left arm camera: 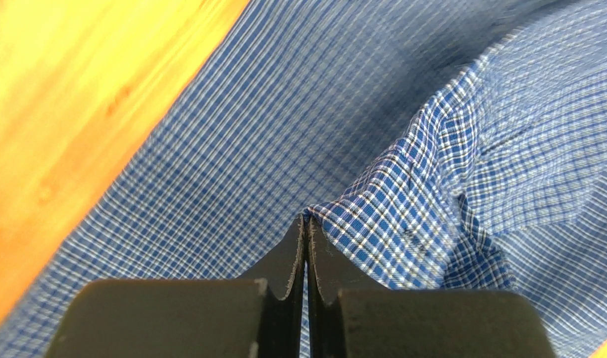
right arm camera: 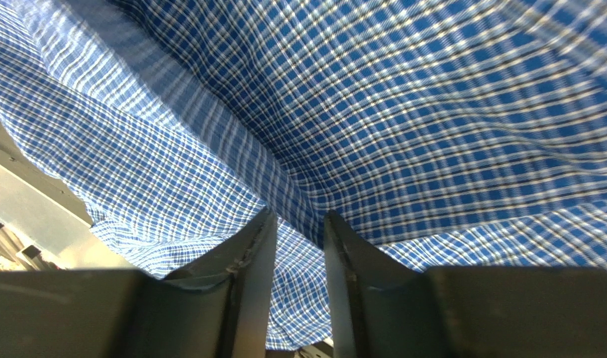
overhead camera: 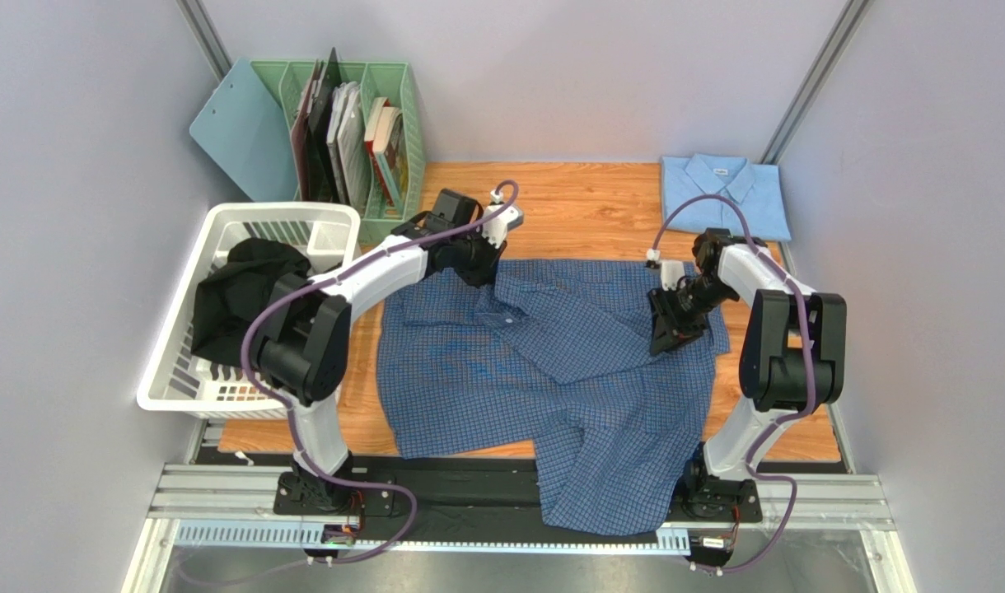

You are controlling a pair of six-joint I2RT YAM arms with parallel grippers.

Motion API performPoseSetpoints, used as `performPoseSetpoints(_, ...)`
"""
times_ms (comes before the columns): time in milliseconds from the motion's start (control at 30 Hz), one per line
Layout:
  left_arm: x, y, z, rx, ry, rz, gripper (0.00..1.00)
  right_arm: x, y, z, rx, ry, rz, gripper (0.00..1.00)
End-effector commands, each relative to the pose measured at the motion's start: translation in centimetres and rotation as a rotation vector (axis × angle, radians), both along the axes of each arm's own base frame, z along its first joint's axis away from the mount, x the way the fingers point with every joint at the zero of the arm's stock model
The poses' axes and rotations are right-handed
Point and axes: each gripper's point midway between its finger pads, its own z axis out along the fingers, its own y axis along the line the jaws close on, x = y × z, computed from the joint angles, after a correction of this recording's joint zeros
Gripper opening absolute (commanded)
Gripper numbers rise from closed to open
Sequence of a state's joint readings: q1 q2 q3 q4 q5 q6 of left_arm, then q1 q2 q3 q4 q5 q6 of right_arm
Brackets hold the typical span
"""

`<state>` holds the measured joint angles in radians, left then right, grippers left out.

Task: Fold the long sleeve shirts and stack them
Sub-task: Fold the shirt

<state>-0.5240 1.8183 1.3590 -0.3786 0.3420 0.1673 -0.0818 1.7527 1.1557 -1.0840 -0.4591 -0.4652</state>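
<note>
The mid-blue checked shirt (overhead camera: 532, 371) lies spread and rumpled across the wooden table (overhead camera: 582, 204), with its lower part hanging over the near edge. My left gripper (overhead camera: 480, 264) is at the shirt's far edge, shut on a fold of the checked cloth (left arm camera: 374, 224), which is pinched at my left gripper's (left arm camera: 308, 221) fingertips. My right gripper (overhead camera: 662, 336) is over the shirt's right side. In the right wrist view its jaws (right arm camera: 299, 220) stand a little apart, with a ridge of checked cloth (right arm camera: 404, 112) running up to the gap. The pale sky-blue shirt (overhead camera: 724, 192) lies folded at the back right.
A white laundry basket (overhead camera: 279, 220) holding dark clothes (overhead camera: 248, 297) stands at the left. A green file rack (overhead camera: 347, 117) with books and a teal clipboard (overhead camera: 241, 124) stand at the back left. Grey walls close in both sides.
</note>
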Motion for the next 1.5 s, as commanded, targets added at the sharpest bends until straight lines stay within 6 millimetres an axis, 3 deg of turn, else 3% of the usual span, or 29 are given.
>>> performPoseSetpoints(0, 0.1, 1.0, -2.9, -0.013, 0.172, 0.076, 0.00, 1.8, -0.4, 2.1, -0.011, -0.072, 0.008, 0.40)
performPoseSetpoints(133, 0.5, 2.2, -3.8, -0.009, 0.196, 0.111, 0.00, 3.3, -1.4, 3.3, -0.056, -0.124, 0.006, 0.49)
performPoseSetpoints(333, 0.2, 3.2, -2.4, -0.021, 0.156, 0.115, 0.00, 6.6, -2.3, 4.2, -0.097, -0.189, -0.028, 0.49)
performPoseSetpoints(533, -0.2, 4.4, -1.0, -0.014, 0.126, 0.141, 0.00, 9.9, -2.8, 3.0, -0.115, -0.184, -0.147, 0.48)
performPoseSetpoints(667, 0.6, 6.6, -0.8, 0.003, 0.116, 0.193, 0.00, 9.7, -2.7, 2.0, -0.108, -0.138, -0.163, 0.48)
performPoseSetpoints(867, 1.4, 8.8, -2.3, 0.056, 0.115, 0.216, 0.00, 9.7, -3.3, 3.0, -0.123, -0.170, -0.165, 0.49)
performPoseSetpoints(900, 1.4, 8.9, -2.9, 0.067, 0.139, 0.217, 0.04, 9.7, -3.4, 3.2, -0.128, -0.179, -0.163, 0.49)
performPoseSetpoints(933, 1.3, 9.0, -3.1, 0.070, 0.153, 0.227, 0.18, 9.6, -3.4, 3.5, -0.130, -0.184, -0.162, 0.48)
performPoseSetpoints(1033, 1.3, 9.8, -2.8, 0.087, 0.141, 0.269, 0.40, 9.6, -3.7, 4.2, -0.141, -0.198, -0.159, 0.47)
performPoseSetpoints(1167, 2.2, 12.8, -0.2, 0.091, 0.018, 0.336, 0.46, 9.2, -3.7, 5.8, -0.151, -0.246, -0.143, 0.47)
performPoseSetpoints(1233, 1.0, 12.9, 1.4, 0.073, -0.030, 0.286, 0.47, 8.7, -3.6, 5.8, -0.146, -0.244, -0.133, 0.45)
performPoseSetpoints(1300, -0.8, 12.5, 1.2, 0.095, -0.023, 0.207, 0.46, 8.3, -3.2, 5.8, -0.145, -0.244, -0.117, 0.43)
performPoseSetpoints(1467, -5.2, 12.6, -1.6, 0.166, 0.200, 0.156, 0.41, 6.7, -2.3, 3.4, -0.157, -0.180, -0.089, 0.40)
